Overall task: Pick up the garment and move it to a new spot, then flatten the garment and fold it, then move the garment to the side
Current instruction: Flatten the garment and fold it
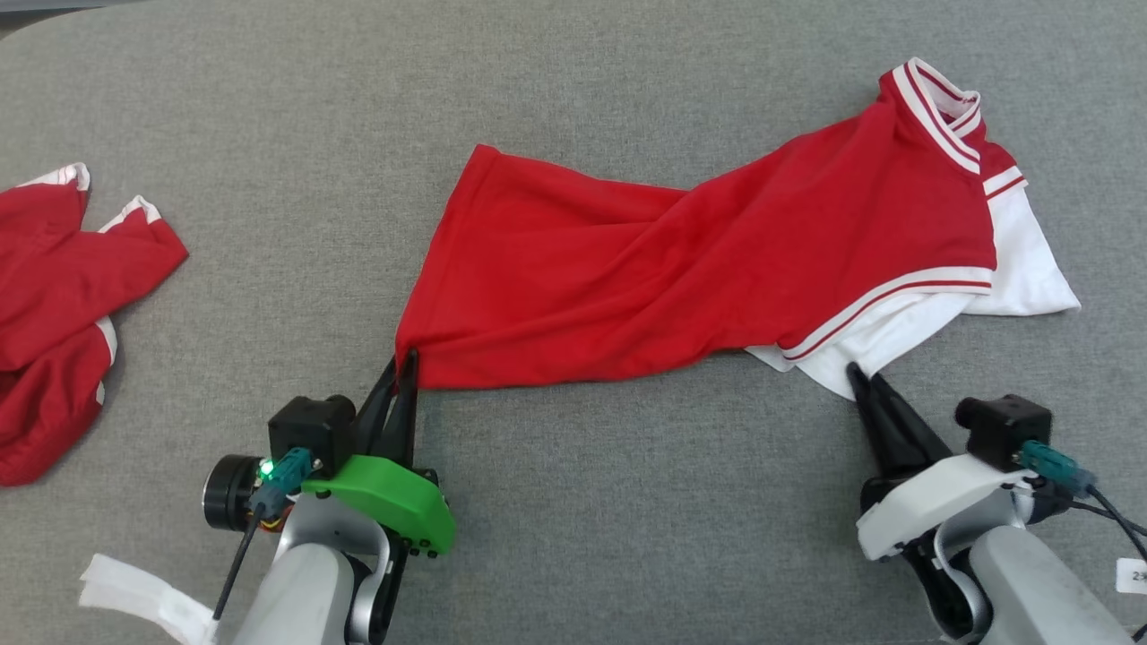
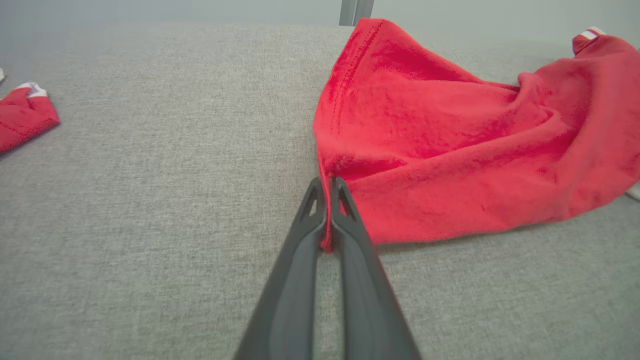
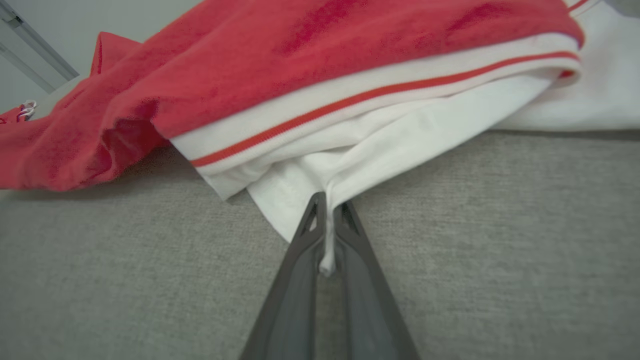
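Garment (image 1: 717, 251) in left gripper (image 1: 407, 360), right gripper (image 1: 858, 373) (both closed)

The garment (image 1: 717, 260) lies on the surface (image 1: 269, 134), a second garment (image 1: 54, 305) well apart to its left.

One small white tag (image 1: 1133, 575) low at the far right — a "2" shows, the rest cut off.

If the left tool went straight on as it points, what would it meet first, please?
Probably the red garment itself, whose near corner the left tool is pinching; depth beyond is unclear.
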### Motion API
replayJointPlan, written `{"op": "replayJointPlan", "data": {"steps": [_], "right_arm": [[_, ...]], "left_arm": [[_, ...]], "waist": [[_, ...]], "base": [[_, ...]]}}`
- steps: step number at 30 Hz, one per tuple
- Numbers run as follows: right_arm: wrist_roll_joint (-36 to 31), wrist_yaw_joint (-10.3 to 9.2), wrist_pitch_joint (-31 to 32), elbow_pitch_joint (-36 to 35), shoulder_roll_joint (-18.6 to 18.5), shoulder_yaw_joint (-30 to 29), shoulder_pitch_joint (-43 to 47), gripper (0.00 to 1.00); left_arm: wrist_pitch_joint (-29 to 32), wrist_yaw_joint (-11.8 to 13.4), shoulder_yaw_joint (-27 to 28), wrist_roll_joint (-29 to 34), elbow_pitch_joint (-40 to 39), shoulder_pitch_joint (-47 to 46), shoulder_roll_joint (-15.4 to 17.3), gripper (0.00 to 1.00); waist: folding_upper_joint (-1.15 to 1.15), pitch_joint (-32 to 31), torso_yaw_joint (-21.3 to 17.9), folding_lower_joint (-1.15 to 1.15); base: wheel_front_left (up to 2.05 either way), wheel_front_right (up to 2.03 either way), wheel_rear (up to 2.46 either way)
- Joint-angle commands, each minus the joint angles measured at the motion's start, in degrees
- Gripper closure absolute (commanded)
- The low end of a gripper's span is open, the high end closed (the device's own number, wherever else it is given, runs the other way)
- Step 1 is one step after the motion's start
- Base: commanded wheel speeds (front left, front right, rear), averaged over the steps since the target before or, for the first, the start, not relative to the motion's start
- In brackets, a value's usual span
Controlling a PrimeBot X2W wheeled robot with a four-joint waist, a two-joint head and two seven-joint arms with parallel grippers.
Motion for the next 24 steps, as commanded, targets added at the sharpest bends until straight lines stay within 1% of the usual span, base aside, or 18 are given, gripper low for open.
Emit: {"op": "replayJointPlan", "data": {"steps": [1,3,5,7,11,14,18,21,24], "right_arm": [[0.25,-0.05,-0.52,-1.42,-1.21,-1.40,0.68,1.00],[-0.57,-0.05,-0.78,-5.05,-2.14,-3.95,1.11,1.00],[-1.85,-0.04,-0.76,-11.08,-2.72,-7.84,1.92,1.00],[-3.22,-0.05,-0.78,-16.52,-3.55,-11.28,2.72,1.00],[-6.17,-0.04,-0.81,-25.88,-5.39,-16.37,1.69,1.00],[-7.73,-0.05,-0.81,-31.41,-6.97,-19.96,0.02,1.00],[-9.38,-0.05,0.00,-37.56,-10.13,-23.64,-3.36,1.00],[-9.78,-0.06,1.78,-41.65,-13.65,-26.86,-7.34,1.00],[-9.48,-0.05,3.76,-44.16,-16.75,-29.19,-11.30,1.00]], "left_arm": [[-1.64,0.14,0.54,0.14,-0.80,-0.93,0.35,1.00],[-3.75,0.45,1.23,-0.02,-2.16,-1.05,0.70,1.00],[-6.39,1.11,2.28,0.35,-4.79,-1.43,1.16,1.00],[-7.52,1.49,2.97,0.51,-7.33,-1.14,1.76,1.00],[-8.41,2.16,4.34,1.62,-14.14,-1.66,3.68,1.00],[-8.12,2.48,4.76,2.45,-19.84,-3.08,4.91,1.00],[-6.70,2.57,5.18,3.94,-27.43,-6.60,6.60,1.00],[-4.77,2.32,5.67,5.05,-32.82,-10.81,8.00,1.00],[-2.56,1.96,6.28,5.60,-36.86,-15.04,9.19,1.00]], "waist": [[0.00,-0.98,0.04,0.00],[0.00,-2.08,-0.26,0.00],[0.00,-3.43,-0.81,0.00],[0.00,-4.69,-1.40,0.00],[0.00,-6.90,-2.39,0.00],[0.00,-8.31,-2.56,0.00],[0.00,-10.30,-2.55,0.00],[0.00,-11.85,-2.41,0.00],[0.00,-13.13,-2.36,0.00]], "base": [[0.00,0.00,0.00],[0.00,0.00,0.00],[0.00,0.00,0.00],[0.00,0.00,0.00],[0.00,0.00,0.00],[0.00,0.00,0.00],[0.00,0.00,0.00],[0.00,0.00,0.00],[0.00,0.00,0.00]]}}
